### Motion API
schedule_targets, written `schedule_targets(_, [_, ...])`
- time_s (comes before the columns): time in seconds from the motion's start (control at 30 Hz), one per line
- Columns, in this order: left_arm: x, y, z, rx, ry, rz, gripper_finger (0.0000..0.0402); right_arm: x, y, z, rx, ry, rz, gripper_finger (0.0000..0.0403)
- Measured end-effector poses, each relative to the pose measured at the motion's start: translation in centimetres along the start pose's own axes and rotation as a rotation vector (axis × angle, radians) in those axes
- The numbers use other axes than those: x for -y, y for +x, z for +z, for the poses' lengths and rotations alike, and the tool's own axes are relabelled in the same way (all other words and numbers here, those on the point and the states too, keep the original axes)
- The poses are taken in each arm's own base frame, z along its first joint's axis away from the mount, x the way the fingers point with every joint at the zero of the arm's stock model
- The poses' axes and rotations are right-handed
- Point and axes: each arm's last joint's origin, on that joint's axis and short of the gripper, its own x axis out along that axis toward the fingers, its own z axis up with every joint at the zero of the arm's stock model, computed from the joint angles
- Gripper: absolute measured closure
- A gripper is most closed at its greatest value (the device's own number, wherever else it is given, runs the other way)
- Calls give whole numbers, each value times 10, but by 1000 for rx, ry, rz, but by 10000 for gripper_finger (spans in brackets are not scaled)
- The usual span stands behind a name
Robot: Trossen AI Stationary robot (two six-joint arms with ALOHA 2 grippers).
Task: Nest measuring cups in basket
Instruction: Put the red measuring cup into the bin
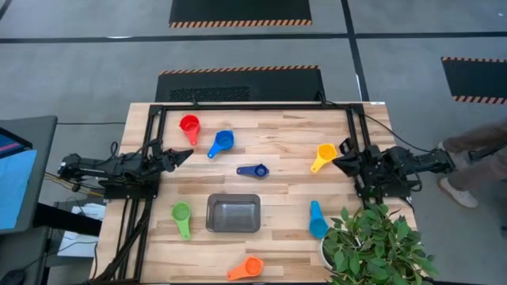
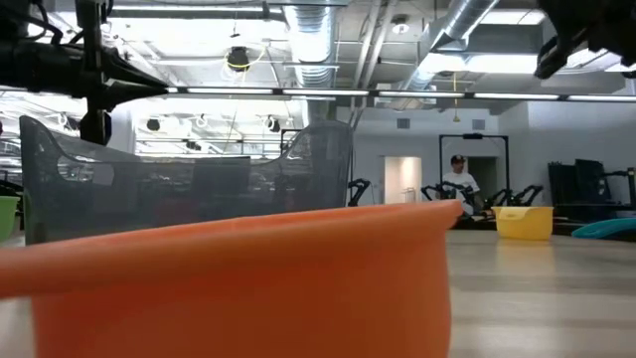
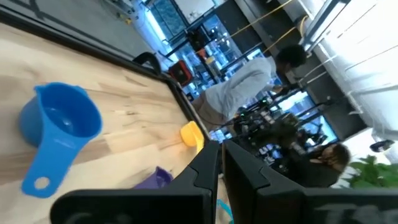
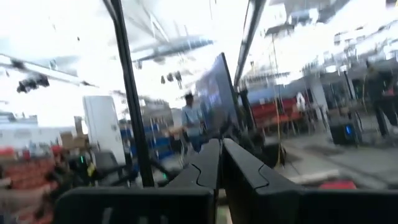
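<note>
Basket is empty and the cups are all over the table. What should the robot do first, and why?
Probably the left gripper, shut and holding nothing, should open and reach for the blue cup right in front of it. The basket holds no cup yet, and the right gripper is moving, shut, high over the table near the yellow cup.

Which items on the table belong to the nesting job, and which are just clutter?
Job items: basket, empty; red cup; blue cup; dark blue cup; yellow cup; green cup; light blue cup; orange cup. All seven lie outside the basket.

Just lying about: potted plant at the table's near right corner.
</note>
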Motion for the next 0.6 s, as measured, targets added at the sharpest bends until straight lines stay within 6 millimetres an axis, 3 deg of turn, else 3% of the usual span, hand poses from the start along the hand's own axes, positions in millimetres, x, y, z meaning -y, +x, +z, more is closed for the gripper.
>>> schedule_targets(0.17, [0,0,0,17,-1,12,391,-3,-2,19,192,21,28,365])
schedule_targets(0.33, [-1,0,1,47,-3,30,391,-3,-3,24,245,28,35,370])
schedule_targets(0.6, [4,0,7,144,70,29,391,1,-4,28,304,7,-136,379])
